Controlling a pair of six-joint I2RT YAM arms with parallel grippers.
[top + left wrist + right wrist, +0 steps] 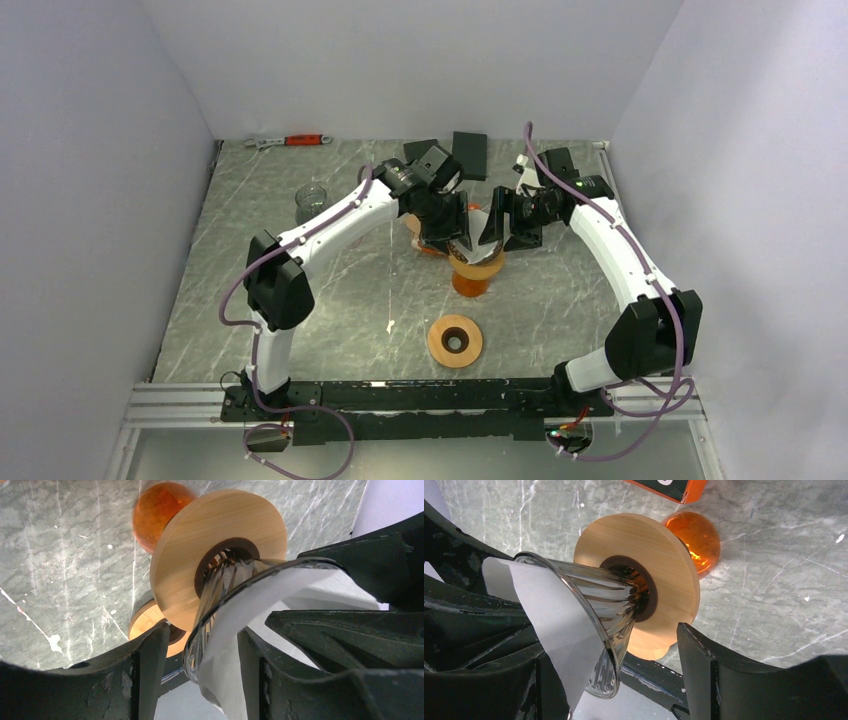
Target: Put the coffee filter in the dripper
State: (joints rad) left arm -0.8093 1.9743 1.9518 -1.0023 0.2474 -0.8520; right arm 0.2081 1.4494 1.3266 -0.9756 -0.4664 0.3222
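dripper (476,264) is sitting between the left gripper (447,240) and right gripper (507,236) in my top view. left wrist: jaws are standing apart, unclamped, straddling the glass rim, coffee filter (280,595) lying inside it. right wrist: jaws are gaping wider, filter and rim resting beside one finger.

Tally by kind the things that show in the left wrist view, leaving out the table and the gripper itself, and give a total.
Wooden rings: 2
Orange cup: 1
Glass dripper: 1
Paper filter: 1
Total: 5
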